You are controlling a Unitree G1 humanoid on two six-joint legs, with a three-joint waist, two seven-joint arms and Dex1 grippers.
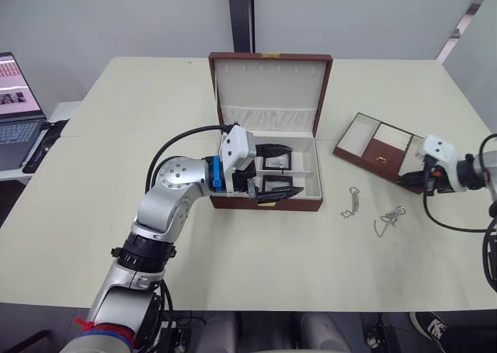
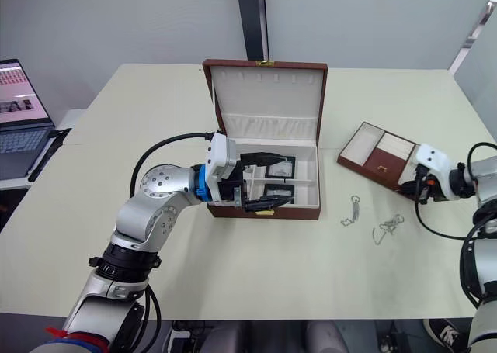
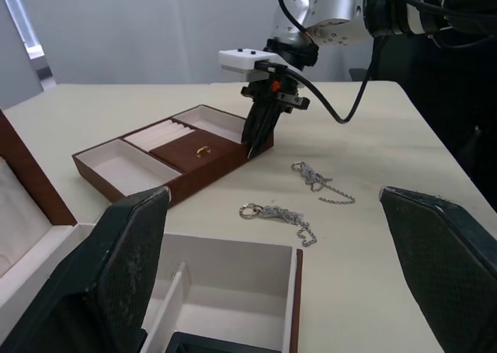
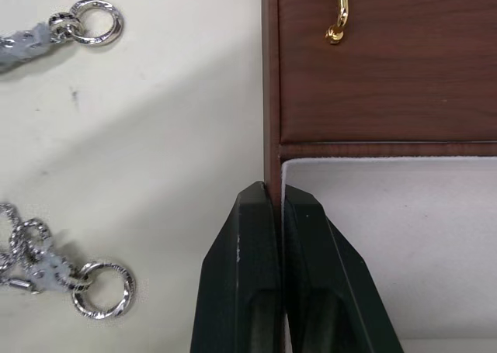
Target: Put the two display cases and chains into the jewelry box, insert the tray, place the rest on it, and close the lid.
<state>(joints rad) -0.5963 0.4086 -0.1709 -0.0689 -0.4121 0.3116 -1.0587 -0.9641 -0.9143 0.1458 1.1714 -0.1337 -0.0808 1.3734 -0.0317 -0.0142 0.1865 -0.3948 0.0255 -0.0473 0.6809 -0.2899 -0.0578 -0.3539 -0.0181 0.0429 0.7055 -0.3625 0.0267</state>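
Now our right pincer (image 4: 273, 205) is clamped on the tray (image 4: 388, 97) wall; our left pincer (image 2: 268, 181) gapes over the jewelry box (image 2: 264, 209).

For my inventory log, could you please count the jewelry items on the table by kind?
Jewelry box: 1
Tray: 1
Display cases, both in the box: 2
Chains, loose on the table: 2
Total: 6
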